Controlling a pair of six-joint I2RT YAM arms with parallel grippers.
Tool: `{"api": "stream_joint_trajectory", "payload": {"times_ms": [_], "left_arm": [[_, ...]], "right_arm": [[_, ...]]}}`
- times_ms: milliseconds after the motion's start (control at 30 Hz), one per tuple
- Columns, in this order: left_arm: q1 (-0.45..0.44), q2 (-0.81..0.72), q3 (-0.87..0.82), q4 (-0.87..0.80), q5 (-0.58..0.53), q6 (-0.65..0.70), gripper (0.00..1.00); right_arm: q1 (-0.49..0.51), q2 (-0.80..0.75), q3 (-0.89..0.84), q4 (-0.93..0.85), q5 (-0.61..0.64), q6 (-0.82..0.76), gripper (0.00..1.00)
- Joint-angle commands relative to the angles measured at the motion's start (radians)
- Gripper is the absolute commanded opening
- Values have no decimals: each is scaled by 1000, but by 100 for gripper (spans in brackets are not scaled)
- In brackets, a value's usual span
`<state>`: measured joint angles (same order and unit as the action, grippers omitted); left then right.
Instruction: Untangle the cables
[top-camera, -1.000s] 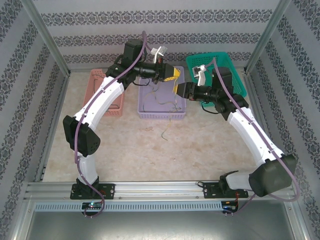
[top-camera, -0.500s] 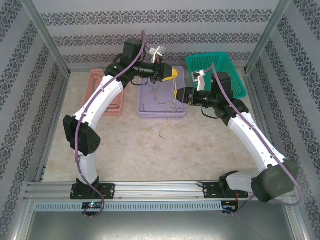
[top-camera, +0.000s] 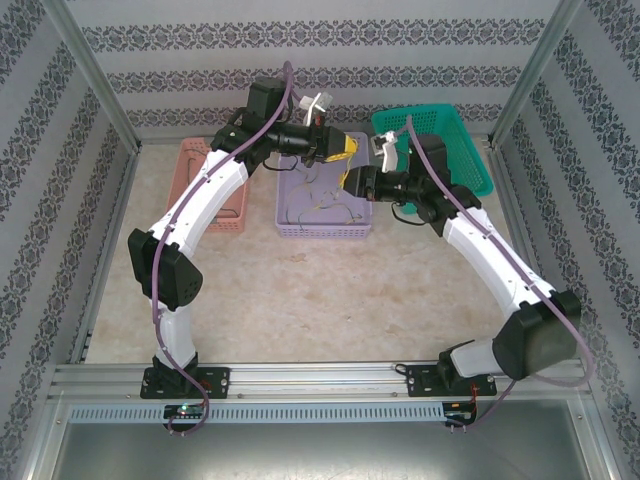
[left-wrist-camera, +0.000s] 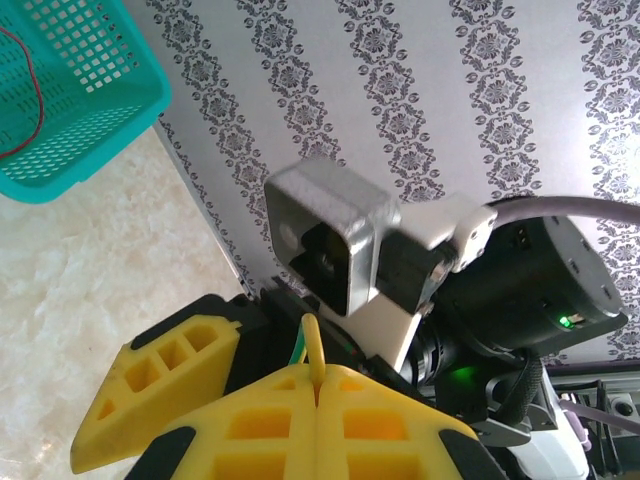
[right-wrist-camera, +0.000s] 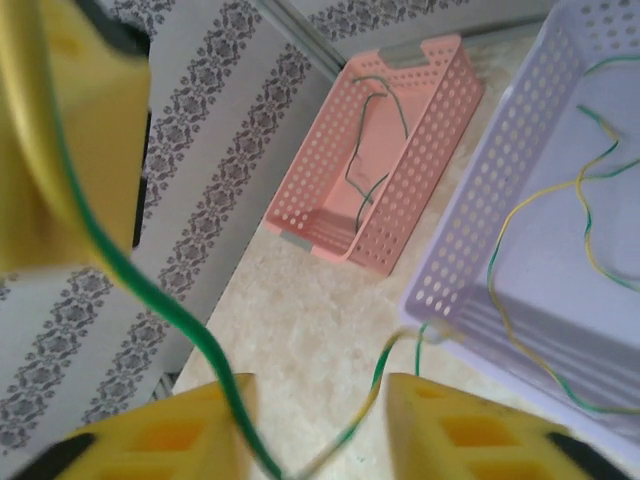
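Above the purple basket's (top-camera: 300, 228) far right corner both arms meet over the worktop (top-camera: 300, 300), with the pink basket (right-wrist-camera: 420, 180) to the purple one's left and the green basket (top-camera: 455, 130) to its right. The left claw (left-wrist-camera: 318, 378) is clenched on a green-and-yellow cable (right-wrist-camera: 150, 290), whose end pokes up between the shut fingers. The right claw (right-wrist-camera: 320, 425) sits just beside it, over the purple basket's right wall, with its fingers apart and gripping nothing. That same cable runs down from the left claw and passes lengthwise through the gap between them. So the right arm looks best placed to take it, and closing should catch the strand. Beyond the gap the strand hangs loose and ends near the purple basket's rim, where more loose cables (right-wrist-camera: 590, 240) curl inside. A dark cable (right-wrist-camera: 365, 150) lies in the pink basket and a red cable (left-wrist-camera: 35, 90) in the green one, both well apart from the purple basket's bundle.
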<state>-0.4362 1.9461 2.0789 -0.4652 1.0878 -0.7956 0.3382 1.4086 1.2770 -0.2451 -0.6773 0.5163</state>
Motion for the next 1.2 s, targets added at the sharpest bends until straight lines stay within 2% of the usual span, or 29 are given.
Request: {"api": "stream_joint_trajectory", "payload": {"times_ms": [0, 167, 200, 333, 500, 800, 1033, 1067, 1133, 1167], "left_arm": [[10, -31, -9, -32, 5, 28, 0], [10, -37, 30, -222, -45, 148, 0], [10, -39, 39, -264, -55, 174, 0], [10, -56, 36, -381, -85, 251, 0], [1, -69, 0, -442, -84, 313, 0], [-77, -84, -66, -510, -108, 385, 0], [-88, -96, -97, -534, -128, 405, 0], [-88, -96, -94, -537, -132, 404, 0], [-88, -95, -84, -535, -135, 392, 0], [-87, -95, -77, -524, -137, 379, 0]], "right_arm": [[-1, 13, 77, -37, 60, -72, 27], [5, -25, 119, -228, 238, -309, 1], [8, -38, 116, -265, 292, -365, 0], [13, -90, 84, -304, 496, -539, 0], [12, -92, 144, -315, 646, -690, 0], [12, -21, 284, -298, 771, -1011, 0], [-1, 35, 382, -296, 806, -1121, 0], [-3, 34, 384, -296, 799, -1119, 0], [-1, 22, 384, -304, 775, -1099, 24], [6, 11, 376, -306, 768, -1084, 32]]}}
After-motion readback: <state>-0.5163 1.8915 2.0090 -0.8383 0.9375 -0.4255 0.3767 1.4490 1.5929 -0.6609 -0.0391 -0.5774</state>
